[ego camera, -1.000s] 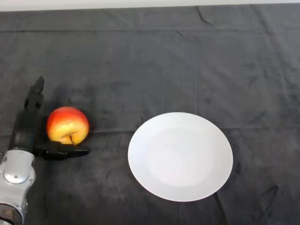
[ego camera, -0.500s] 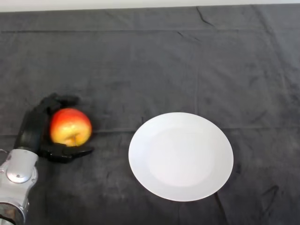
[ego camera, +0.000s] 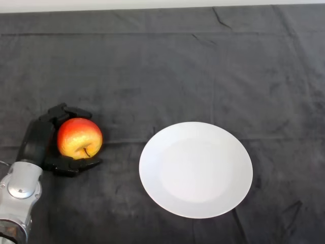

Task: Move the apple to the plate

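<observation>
We see our left hand (ego camera: 36,145) with fingers (ego camera: 71,112) curled around a red-yellow apple (ego camera: 79,138). A white plate (ego camera: 196,169) lies apart to its right on the dark-clothed surface (ego camera: 162,66).

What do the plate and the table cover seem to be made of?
The plate looks like glazed ceramic or smooth plastic: plain white, even surface, soft sheen; I cannot tell which. The table cover looks like dark grey fabric, perhaps velvet-like: matte, with creases and brushed lighter patches.

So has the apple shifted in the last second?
Yes. The apple, now in the curled left hand, has edged right, toward the white plate.
</observation>
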Robot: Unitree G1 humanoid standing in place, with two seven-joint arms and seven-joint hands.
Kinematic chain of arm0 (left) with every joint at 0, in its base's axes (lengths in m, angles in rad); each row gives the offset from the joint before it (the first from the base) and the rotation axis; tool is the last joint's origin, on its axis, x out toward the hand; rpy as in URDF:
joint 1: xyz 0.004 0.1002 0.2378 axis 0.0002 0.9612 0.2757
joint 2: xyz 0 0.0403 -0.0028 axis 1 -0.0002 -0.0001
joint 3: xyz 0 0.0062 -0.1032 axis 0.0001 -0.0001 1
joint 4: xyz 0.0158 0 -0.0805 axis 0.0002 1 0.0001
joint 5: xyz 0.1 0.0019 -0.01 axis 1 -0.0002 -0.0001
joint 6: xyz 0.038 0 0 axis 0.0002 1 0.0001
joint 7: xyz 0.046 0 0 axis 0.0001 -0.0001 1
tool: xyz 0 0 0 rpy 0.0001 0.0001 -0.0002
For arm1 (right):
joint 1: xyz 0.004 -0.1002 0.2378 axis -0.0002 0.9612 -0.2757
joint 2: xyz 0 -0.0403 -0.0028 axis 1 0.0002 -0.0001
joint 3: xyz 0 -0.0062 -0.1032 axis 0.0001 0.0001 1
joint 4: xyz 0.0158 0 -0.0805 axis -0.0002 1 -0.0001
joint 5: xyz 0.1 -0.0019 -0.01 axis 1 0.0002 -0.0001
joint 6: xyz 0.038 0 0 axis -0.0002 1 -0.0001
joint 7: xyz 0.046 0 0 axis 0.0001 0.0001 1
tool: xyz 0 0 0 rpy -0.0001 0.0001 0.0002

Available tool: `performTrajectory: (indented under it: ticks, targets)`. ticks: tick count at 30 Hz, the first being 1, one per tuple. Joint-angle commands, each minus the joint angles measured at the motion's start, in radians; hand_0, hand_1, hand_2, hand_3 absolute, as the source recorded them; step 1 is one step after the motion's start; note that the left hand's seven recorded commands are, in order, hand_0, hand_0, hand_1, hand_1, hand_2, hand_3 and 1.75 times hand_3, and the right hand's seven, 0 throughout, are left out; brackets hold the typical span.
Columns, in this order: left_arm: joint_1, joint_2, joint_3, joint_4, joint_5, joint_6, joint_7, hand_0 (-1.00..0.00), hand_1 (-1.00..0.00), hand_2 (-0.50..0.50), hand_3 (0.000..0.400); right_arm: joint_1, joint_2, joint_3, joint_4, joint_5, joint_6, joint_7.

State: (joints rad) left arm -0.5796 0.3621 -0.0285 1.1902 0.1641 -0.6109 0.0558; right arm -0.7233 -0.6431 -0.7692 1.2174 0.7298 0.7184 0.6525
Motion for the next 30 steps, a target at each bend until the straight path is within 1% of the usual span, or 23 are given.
performTrajectory:
  ticks: [1,6,12,17,24,30]
  targets:
    - [0.004,0.003,-0.041,0.022,0.031,0.023,-0.017,-1.0,-0.76,-0.12,0.4,-0.009,-0.021,-0.0151,-0.005,0.0165,-0.005,0.0047]
    - [-0.003,0.005,-0.044,0.017,0.032,0.029,-0.015,-1.0,-0.8,-0.1,0.4,-0.009,-0.021,-0.0151,-0.005,0.0166,-0.005,0.0047]
    - [-0.002,0.005,-0.048,0.006,0.034,0.025,-0.004,-1.0,-0.81,-0.1,0.4,-0.009,-0.021,-0.0151,-0.005,0.0166,-0.005,0.0046]
    - [-0.012,0.003,-0.05,-0.013,0.034,0.031,0.004,-1.0,-0.85,-0.07,0.4,-0.009,-0.021,-0.0151,-0.005,0.0166,-0.005,0.0045]
    - [-0.009,-0.005,-0.05,-0.084,0.029,0.025,0.034,-1.0,-0.91,-0.05,0.4,-0.009,-0.02,-0.0151,-0.005,0.0167,-0.005,0.0044]
    - [0.009,-0.028,-0.059,-0.162,0.032,0.009,0.079,-1.0,-0.95,-0.03,0.4,-0.009,-0.02,-0.0151,-0.006,0.0167,-0.005,0.004]
